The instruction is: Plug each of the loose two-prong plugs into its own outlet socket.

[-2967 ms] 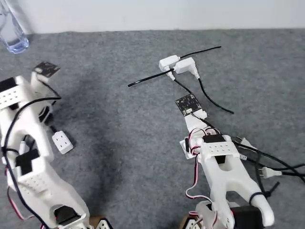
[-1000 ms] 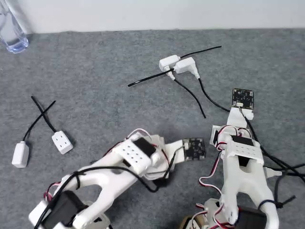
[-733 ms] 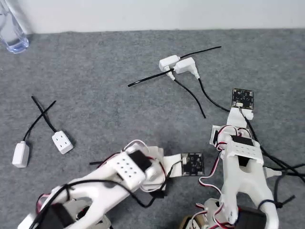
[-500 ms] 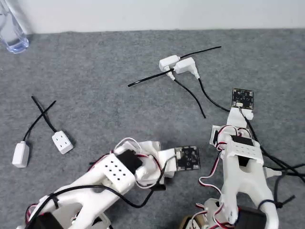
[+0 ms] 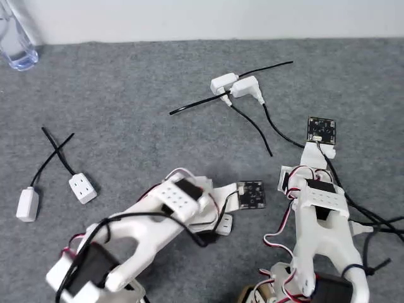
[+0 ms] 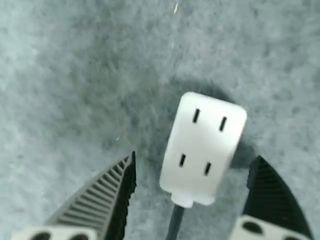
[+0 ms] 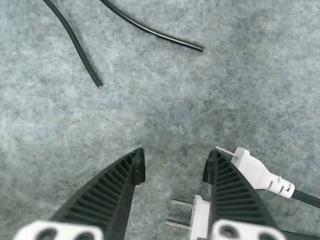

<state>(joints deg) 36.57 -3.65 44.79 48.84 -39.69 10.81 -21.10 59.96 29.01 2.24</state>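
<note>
A white outlet socket [image 6: 202,142] with two pairs of slots lies on the grey carpet, its black cord running back toward the camera. My left gripper [image 6: 195,161] hangs over it, open, one finger on each side and neither touching. From above, the same socket [image 5: 222,224] peeks out beside the left arm [image 5: 177,199]. My right gripper [image 7: 176,155] is open above bare carpet. Two loose white two-prong plugs lie close by it: one plug [image 7: 255,172] just past a fingertip, the other plug [image 7: 192,222] between the fingers, nearer the wrist.
Two joined plug-and-socket pairs with black cords lie at the back centre. Two more white sockets sit at the left. A clear bottle [image 5: 16,44] stands in the back left corner. Loose cord ends [image 7: 99,85] lie beyond the right gripper.
The left arm has swung from the table's left side to the centre, over the socket. The right arm drew back toward the right early on and has kept still since.
</note>
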